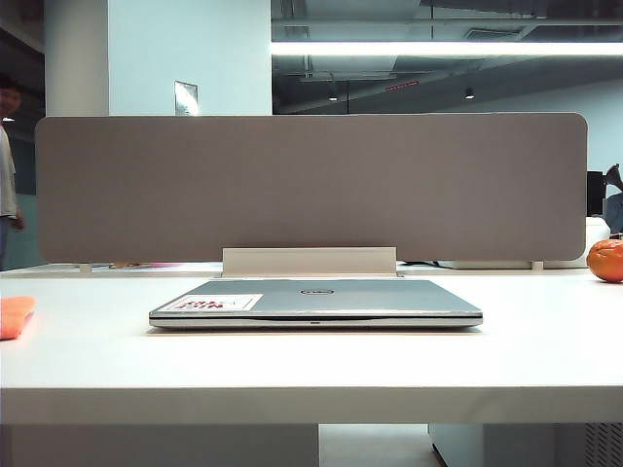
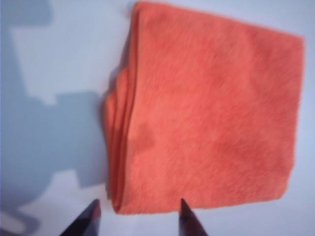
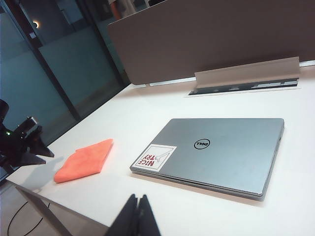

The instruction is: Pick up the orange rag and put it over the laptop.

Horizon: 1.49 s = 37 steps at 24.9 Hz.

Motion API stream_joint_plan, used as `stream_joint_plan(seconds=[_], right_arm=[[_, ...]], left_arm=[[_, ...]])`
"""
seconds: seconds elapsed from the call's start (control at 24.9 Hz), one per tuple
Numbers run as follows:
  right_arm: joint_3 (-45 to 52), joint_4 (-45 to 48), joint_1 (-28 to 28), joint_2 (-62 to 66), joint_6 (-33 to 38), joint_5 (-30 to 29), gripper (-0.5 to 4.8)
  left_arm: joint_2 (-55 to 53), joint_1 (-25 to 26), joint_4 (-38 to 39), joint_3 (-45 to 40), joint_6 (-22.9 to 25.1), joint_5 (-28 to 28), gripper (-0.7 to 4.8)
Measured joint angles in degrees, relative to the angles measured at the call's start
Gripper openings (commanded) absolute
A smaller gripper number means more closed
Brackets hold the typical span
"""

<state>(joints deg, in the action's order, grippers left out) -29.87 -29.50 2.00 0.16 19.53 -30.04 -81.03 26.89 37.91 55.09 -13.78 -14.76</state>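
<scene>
The orange rag (image 2: 206,118), folded into a rough square, lies flat on the white worktop (image 1: 311,360) at the far left edge of the exterior view, at about 9 o'clock from the laptop (image 1: 316,300) and well apart from it. The left gripper (image 2: 140,216) hovers just above the rag's near edge, its two dark fingertips (image 2: 91,214) spread apart with nothing between them (one tip overlaps the folded edge in the left wrist view, the other sits off the cloth over bare worktop). The silver-grey laptop, lid closed, rests at the centre of the worktop with its round logo up and a white-and-red sticker (image 3: 156,157) near one corner. The right gripper (image 3: 139,216) hangs back from the laptop's near side, fingers pressed together and empty. A grey divider panel (image 1: 311,185) stands behind the laptop at 12 o'clock, and a round orange ball (image 1: 605,260) sits at the worktop's far right, about 3 o'clock.
</scene>
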Motion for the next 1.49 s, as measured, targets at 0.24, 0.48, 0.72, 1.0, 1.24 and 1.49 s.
stream_joint_plan(seconds=[0.24, 0.48, 0.72, 1.0, 1.24, 1.49], right_arm=[[0.00, 0.02, 0.00, 0.00, 0.00, 0.00, -0.05], [0.00, 0.02, 0.00, 0.00, 0.00, -0.02, -0.05], [0.00, 0.02, 0.00, 0.00, 0.00, -0.02, -0.05], [0.00, 0.02, 0.00, 0.00, 0.00, 0.00, -0.05], [0.00, 0.04, 0.00, 0.00, 0.00, 0.00, -0.05], [0.00, 0.04, 0.00, 0.00, 0.00, -0.02, -0.05]], left_arm=[[-5.25, -0.02, -0.07, -0.37, -0.04, 1.05, 1.92], [-8.76, -0.04, -0.96, -0.37, -0.04, 1.07, 1.92], [-9.88, -0.20, -2.97, -0.37, -0.04, 0.81, 1.92], [-12.09, -1.42, -4.66, -0.15, -0.04, 0.68, 1.75], [-12.35, -1.51, -5.03, -0.11, 0.02, 0.46, -0.05], [-12.68, -1.53, -4.92, -0.17, 2.34, 0.02, -0.06]])
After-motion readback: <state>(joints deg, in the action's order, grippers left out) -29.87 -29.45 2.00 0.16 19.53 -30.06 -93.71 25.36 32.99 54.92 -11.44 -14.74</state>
